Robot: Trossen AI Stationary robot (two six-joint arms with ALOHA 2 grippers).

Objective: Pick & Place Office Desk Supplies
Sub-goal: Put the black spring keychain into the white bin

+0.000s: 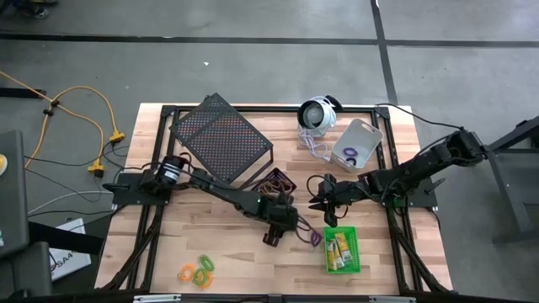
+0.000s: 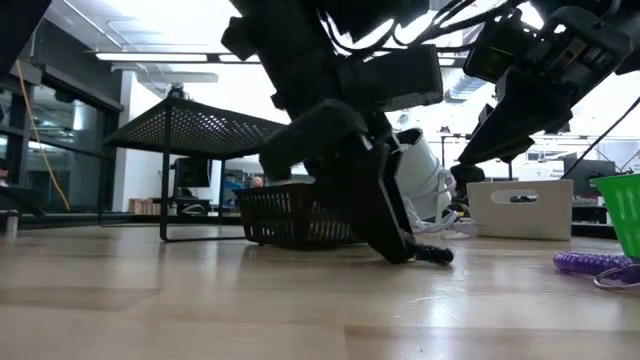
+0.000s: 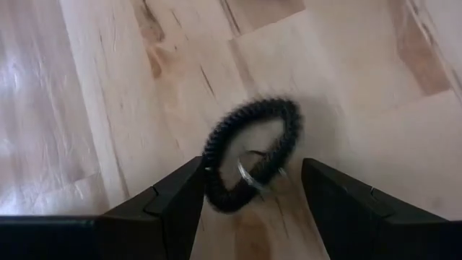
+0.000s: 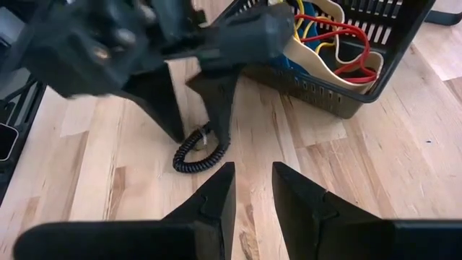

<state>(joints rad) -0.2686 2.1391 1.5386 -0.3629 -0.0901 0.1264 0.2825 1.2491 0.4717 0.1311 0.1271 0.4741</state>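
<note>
Left end effector (image 3: 249,209) low at frame centre of high view, fingers spread, straddling black loop (image 3: 249,155) flat on table (image 1: 227,252); not gripped yet. Right end effector (image 4: 253,191) empty, narrow gap, hovering near. Done: yellow pieces in green bin (image 1: 341,250), purple loop in grey bin (image 1: 356,145). Left: orange/green loops (image 1: 198,271) lower left, purple loop (image 2: 590,264). No readable writing.

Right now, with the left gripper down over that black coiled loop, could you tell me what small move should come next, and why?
Probably close the left gripper on the black coiled loop. Its open fingers stand on either side of the loop, which lies flat on the table, so a gentle squeeze looks enough before lifting.
</note>
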